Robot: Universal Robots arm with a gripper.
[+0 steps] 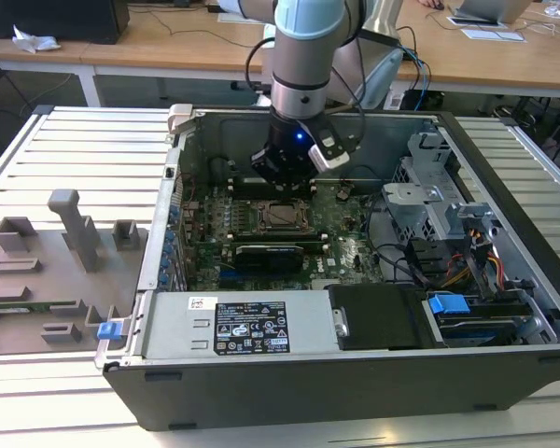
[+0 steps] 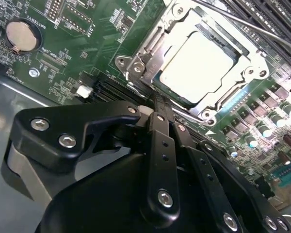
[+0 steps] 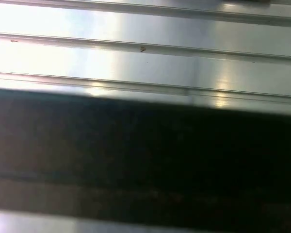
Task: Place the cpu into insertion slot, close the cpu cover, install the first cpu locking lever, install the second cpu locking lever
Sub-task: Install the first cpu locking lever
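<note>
Exterior view: open computer case (image 1: 355, 373) holds the green motherboard (image 1: 350, 247), the gripper (image 1: 285, 173) poised above. Second wrist view: cpu cover (image 2: 150, 58) lies closed over the cpu (image 2: 196, 63) seated in its insertion slot (image 2: 237, 46); fingers (image 2: 160, 121) pinched together beside it.

Ribbed metal surface (image 3: 136, 58) above dark band (image 3: 145, 160).

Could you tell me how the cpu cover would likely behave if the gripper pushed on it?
The cpu cover looks like thin metal framing the cpu, so probably stiff but bendable. It lies flat on the insertion slot, so it likely won't tip. Its shiny surface may let the gripper slip.
</note>
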